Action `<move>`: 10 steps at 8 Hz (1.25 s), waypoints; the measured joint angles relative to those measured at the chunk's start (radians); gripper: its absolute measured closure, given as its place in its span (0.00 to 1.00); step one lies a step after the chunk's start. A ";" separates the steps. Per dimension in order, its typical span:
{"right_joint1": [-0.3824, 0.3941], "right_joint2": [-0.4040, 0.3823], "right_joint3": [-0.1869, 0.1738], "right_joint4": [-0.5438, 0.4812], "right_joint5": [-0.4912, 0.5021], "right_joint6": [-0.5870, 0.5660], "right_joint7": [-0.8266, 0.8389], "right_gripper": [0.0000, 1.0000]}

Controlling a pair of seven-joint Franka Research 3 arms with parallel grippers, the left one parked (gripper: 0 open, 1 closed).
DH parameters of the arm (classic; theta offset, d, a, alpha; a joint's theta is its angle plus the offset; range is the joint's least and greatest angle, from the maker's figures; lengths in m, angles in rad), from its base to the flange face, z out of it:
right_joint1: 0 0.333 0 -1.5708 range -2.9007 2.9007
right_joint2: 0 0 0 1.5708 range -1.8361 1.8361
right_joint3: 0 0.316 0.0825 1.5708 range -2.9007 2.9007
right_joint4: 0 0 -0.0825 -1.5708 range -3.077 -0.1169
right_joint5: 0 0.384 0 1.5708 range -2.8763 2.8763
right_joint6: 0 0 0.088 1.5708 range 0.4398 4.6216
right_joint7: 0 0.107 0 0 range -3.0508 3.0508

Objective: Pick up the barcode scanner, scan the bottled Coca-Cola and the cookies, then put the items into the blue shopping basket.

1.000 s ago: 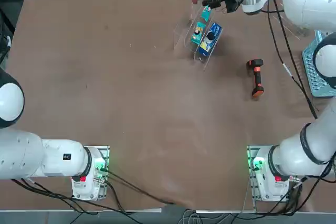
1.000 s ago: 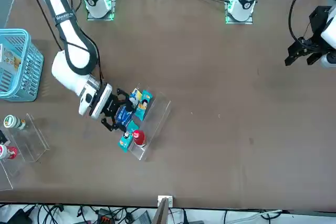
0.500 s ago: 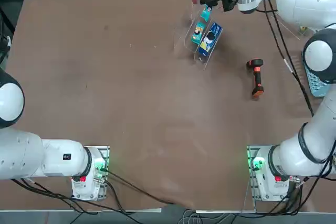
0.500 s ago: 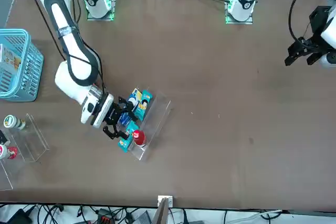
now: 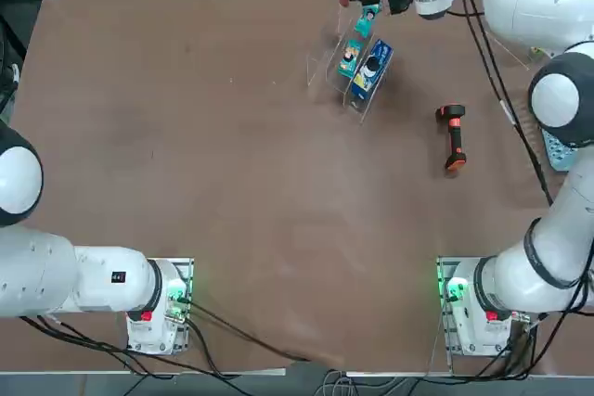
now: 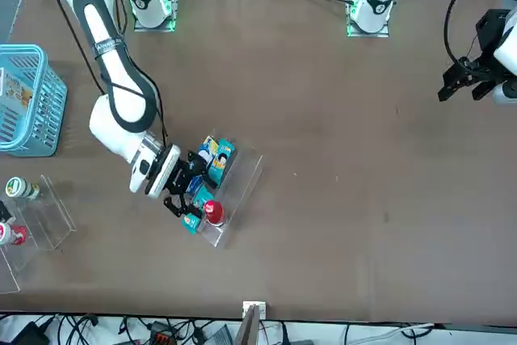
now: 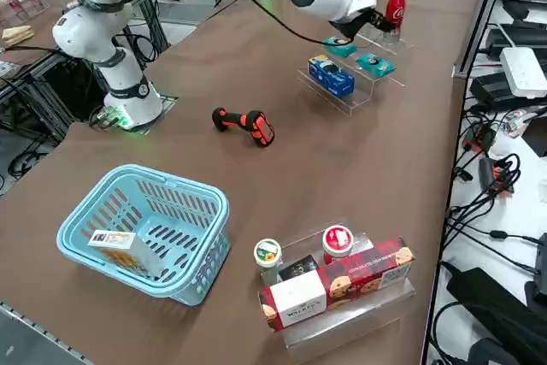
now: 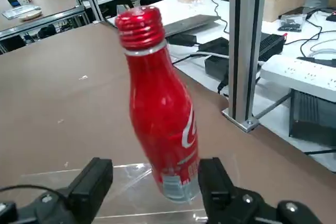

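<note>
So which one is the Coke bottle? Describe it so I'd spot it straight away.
Across the table from the blue basket stands a clear stepped rack with small packets on it. The bottle stands upright at that rack, right by the robot's open right jaws. It is slim and red all over, cap included, and taller than the flat teal packets near it.

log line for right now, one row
right gripper: open, at slim red bottle | white box with yellow-orange print: in light-blue basket

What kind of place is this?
Probably a robotics lab practising shopping: a robot arm reaches toward a red cola bottle, near a blue shopping basket and a cookie box.
</note>
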 joint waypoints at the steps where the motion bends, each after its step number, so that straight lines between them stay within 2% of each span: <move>1: 0.014 0.012 -0.012 0.020 0.000 0.000 0.000 0.00; 10: 0.059 0.065 -0.036 0.111 0.000 0.001 -0.001 0.02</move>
